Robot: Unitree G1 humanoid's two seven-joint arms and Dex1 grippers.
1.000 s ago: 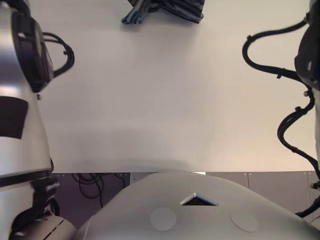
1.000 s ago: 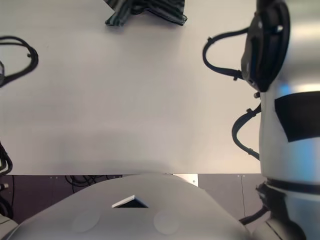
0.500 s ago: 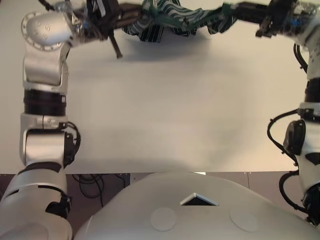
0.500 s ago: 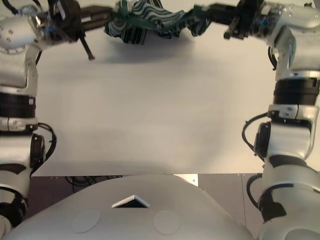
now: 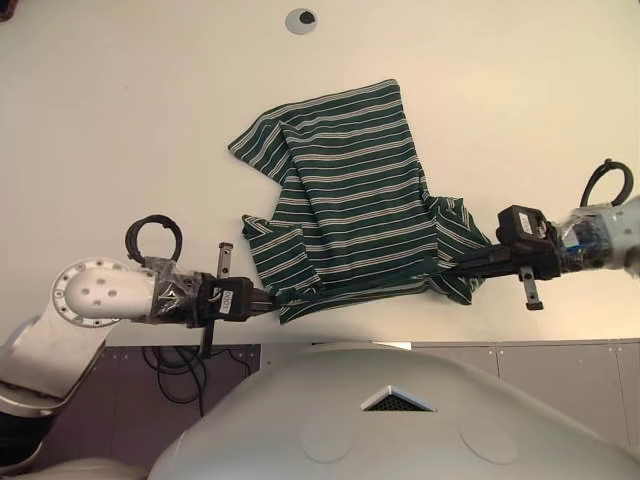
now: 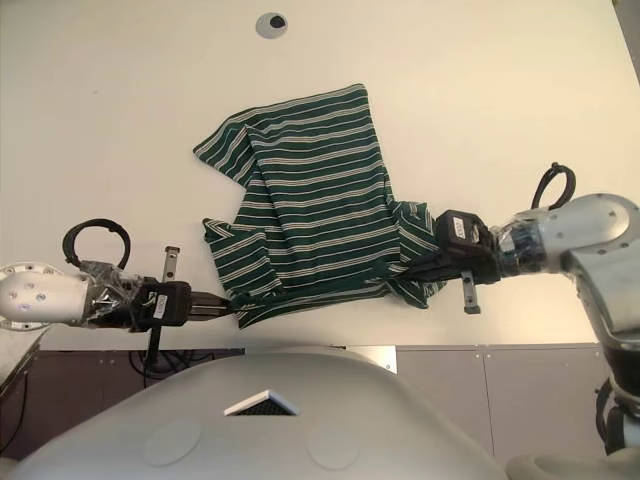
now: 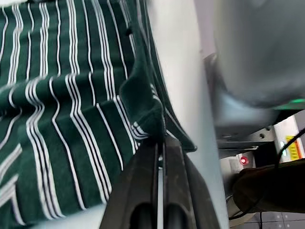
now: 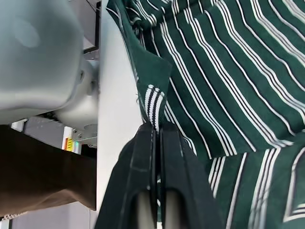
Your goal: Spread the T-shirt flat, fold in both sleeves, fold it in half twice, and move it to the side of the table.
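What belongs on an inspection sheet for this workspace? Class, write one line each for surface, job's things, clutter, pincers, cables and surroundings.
Surface: pale table, flat.
Job's things: striped T-shirt, rumpled, near the table's front edge, not yet flat.
Clutter: one small round disc at the far side.
Pincers: left pincer shut on the T-shirt's near collar end; right pincer shut on its other side.
Cables: left-wrist loop; right-wrist loop; cables under the table.
Surroundings: dark floor below the front edge.
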